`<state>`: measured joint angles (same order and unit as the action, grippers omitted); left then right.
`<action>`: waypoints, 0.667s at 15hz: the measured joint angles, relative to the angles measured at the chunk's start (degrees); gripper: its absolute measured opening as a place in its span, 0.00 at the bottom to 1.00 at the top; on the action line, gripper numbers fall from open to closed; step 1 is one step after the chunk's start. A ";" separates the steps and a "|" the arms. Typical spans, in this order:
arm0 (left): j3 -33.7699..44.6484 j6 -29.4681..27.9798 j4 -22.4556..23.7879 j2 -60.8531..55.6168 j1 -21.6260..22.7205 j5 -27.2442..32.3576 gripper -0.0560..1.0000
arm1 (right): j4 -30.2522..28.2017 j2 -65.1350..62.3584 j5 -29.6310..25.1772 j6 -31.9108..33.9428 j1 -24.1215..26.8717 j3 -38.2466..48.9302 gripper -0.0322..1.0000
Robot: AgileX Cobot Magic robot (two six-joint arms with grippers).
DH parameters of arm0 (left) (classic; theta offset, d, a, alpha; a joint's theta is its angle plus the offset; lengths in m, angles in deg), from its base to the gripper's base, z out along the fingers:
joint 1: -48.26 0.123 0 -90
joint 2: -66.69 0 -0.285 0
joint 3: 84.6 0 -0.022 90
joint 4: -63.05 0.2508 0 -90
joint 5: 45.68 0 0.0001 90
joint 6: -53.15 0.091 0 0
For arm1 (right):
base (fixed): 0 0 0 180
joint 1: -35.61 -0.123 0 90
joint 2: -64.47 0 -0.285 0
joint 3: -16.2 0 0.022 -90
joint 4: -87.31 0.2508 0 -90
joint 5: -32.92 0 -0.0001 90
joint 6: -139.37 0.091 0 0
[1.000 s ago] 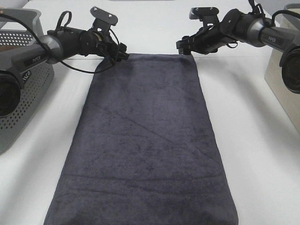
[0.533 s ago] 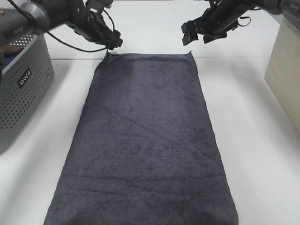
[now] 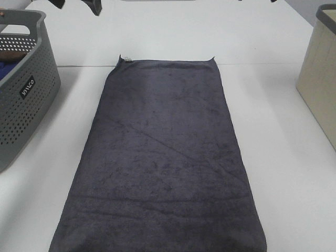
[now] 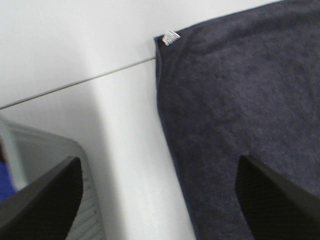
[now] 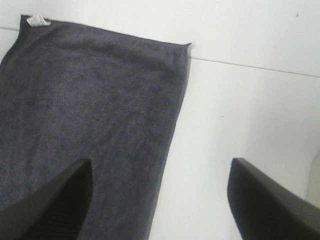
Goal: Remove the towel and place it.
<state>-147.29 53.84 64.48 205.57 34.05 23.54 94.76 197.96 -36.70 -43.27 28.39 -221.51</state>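
One towel (image 3: 163,163), dark charcoal grey, lies spread flat on the white bench (image 3: 283,157), near its middle. Long axis runs from the camera's near edge straight away toward the far side; the near end is cut off by the bottom of the exterior view, so its full length cannot be read. One small pale tag (image 3: 127,60) sits at the far-left corner, also visible in the left wrist view (image 4: 171,37) and the right wrist view (image 5: 37,20). A thin seam line (image 3: 262,64) crosses the bench just at the towel's far edge. One grey perforated basket (image 3: 26,94) stands to the left, apart from the towel, with something blue inside, only partly visible. One beige container (image 3: 317,89) stands at the right, cropped by the frame; its contents are hidden. Left claw (image 4: 160,200): two dark fingers spread wide, nothing between them, above the towel's left edge. Right claw (image 5: 160,200): likewise spread wide and empty, above the towel's right edge and bare bench. Both arms are almost out of the exterior view.
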 joint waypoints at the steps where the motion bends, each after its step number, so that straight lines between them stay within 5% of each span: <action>1: 0.00 -0.69 -0.17 -1.49 2.29 0.11 0.80 | 0.00 -1.60 -0.06 1.15 1.03 0.00 0.74; 6: 1.38 -4.76 -2.98 -8.14 15.76 0.17 0.80 | -0.57 -9.40 -0.06 2.64 6.53 3.44 0.74; 10: 22.75 -3.27 -3.09 -21.83 18.39 0.17 0.80 | -1.20 -25.38 -0.11 2.64 6.53 24.35 0.74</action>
<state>-124.55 50.57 61.39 183.74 52.44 23.71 93.56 172.58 -36.81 -40.63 34.92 -197.16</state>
